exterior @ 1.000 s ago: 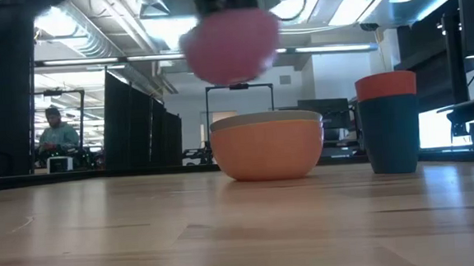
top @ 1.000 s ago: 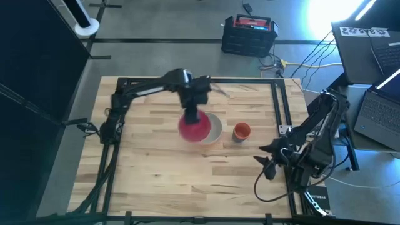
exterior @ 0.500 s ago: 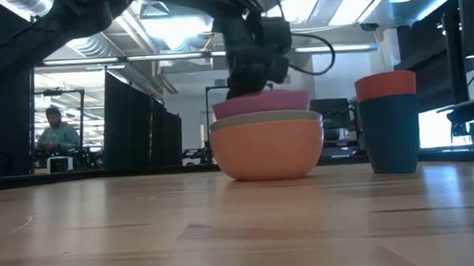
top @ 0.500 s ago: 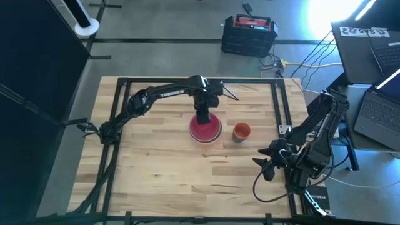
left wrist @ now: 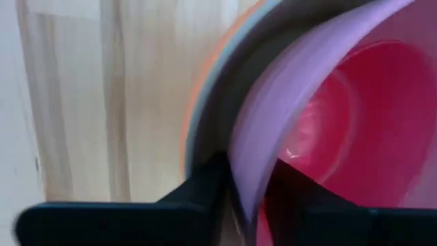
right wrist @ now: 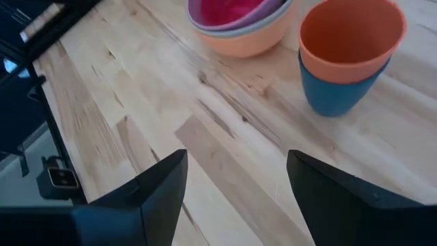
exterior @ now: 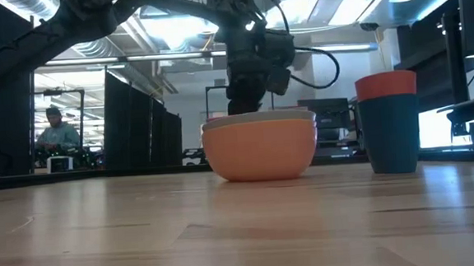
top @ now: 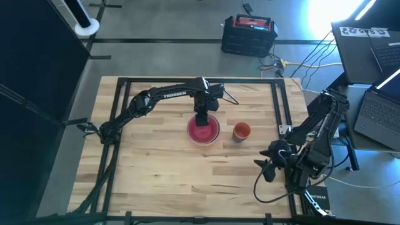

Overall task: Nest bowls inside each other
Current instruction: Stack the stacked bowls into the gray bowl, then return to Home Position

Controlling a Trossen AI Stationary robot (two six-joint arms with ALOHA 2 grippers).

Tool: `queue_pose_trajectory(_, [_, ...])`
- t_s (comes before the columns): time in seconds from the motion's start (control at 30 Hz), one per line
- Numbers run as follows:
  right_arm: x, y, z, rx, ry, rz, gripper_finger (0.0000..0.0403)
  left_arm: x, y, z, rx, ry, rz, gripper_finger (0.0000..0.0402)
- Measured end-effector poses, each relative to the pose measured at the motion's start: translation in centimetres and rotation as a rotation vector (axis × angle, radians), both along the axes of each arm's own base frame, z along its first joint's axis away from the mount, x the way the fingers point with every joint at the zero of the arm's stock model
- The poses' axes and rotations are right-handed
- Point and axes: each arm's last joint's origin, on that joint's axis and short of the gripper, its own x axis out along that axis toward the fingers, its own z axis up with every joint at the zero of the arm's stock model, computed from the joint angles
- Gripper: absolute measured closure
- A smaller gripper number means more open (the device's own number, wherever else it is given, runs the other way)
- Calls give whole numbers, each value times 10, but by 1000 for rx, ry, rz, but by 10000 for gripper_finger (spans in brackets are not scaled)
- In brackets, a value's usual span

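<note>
The left jaws (top: 202, 122) hung straight down over the stack of bowls (top: 204, 130) near the middle of the counter (top: 156, 162), one finger (left wrist: 198, 198) outside and the other inside the rim of the pink bowl (left wrist: 273, 123), which sat down in the grey and peach ones. Whether those jaws pinched the rim or had just let go, I could not tell; they straddled it closely. Just beside the stack, to the side of the waiting arm, stood the small orange cup (right wrist: 349, 35) set inside the blue one (right wrist: 334, 92). The right jaws (right wrist: 235, 188) stood wide apart and empty, raised near the counter's edge, well apart from both. These looked like light, stiff, smooth plastic, likely to slide or tip, so I'd judge the thin rim the best place to take hold.
</note>
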Motion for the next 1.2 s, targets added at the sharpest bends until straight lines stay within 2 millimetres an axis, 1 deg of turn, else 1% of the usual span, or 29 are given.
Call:
queue_pose_trajectory(0.13, [-1, 0, -1, 10, 24, 7, 166, -1, -1, 2, -17, -2, -7, 271])
queue_pose_trajectory(0.27, [-1, 0, -1, -18, 33, 37, 166, -9, -3, 19, -26, 21, -2, 237])
queue_pose_trajectory(0.33, [-1, 0, -1, -31, 37, 50, 166, -12, -6, 24, -30, 34, -5, 229])
queue_pose_trajectory(0.47, [-1, -1, -1, -50, 46, 63, 166, -19, -18, 48, -15, 4, -17, 227])
queue_pose_trajectory(0.57, [-1, -1, 0, -76, 36, 78, 166, -24, -35, 70, -7, -36, -18, 238])
queue_pose_trajectory(0.67, [2, 1, 1, -139, -8, 125, 166, -30, -59, 95, 9, -104, -62, 255])
queue_pose_trajectory(0.73, [5, 1, 3, -169, -30, 147, 170, -36, -73, 113, 53, -161, -93, 270])
queue_pose_trajectory(0.9, [19, 1, 7, -237, -105, 178, 183, -60, -105, 155, 111, -237, -87, 321])
queue_pose_trajectory(1.1, [35, 0, 14, -334, -187, 190, 198, -98, -139, 200, 163, -340, -71, 382])
queue_pose_trajectory(1.13, [39, 0, 15, -347, -195, 194, 206, -105, -144, 206, 176, -357, -65, 391])
queue_pose_trajectory(1.2, [53, -2, 20, -340, -209, 229, 255, -120, -159, 215, 236, -380, -62, 398])
